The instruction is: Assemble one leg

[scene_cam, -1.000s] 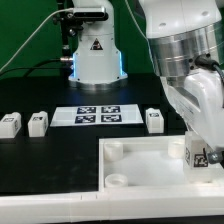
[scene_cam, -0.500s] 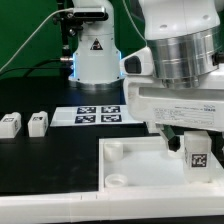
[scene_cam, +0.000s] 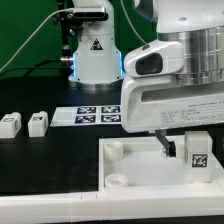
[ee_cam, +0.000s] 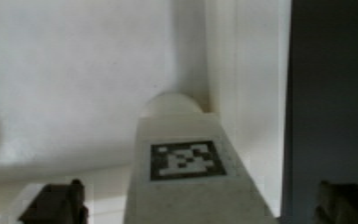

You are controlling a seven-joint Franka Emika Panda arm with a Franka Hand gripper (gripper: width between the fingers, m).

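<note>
A white leg (scene_cam: 198,156) with a square marker tag stands upright at the corner of the large white panel (scene_cam: 130,165) on the exterior view's right. My gripper (scene_cam: 190,150) hangs over it, open, with one dark finger (scene_cam: 165,145) beside the leg. In the wrist view the leg (ee_cam: 190,150) rises between my two fingertips (ee_cam: 55,203), with a gap on each side, and my gripper (ee_cam: 197,205) is not touching it. Two more legs (scene_cam: 10,124) (scene_cam: 38,122) lie on the black table at the exterior view's left.
The marker board (scene_cam: 95,115) lies flat behind the panel. The robot's base (scene_cam: 92,50) stands at the back. The panel has round corner sockets (scene_cam: 116,181). My arm's housing hides the table on the exterior view's right.
My wrist has turned and its wide white housing has swung into view toward the exterior view's left. The leg stays in place at the panel's corner.
</note>
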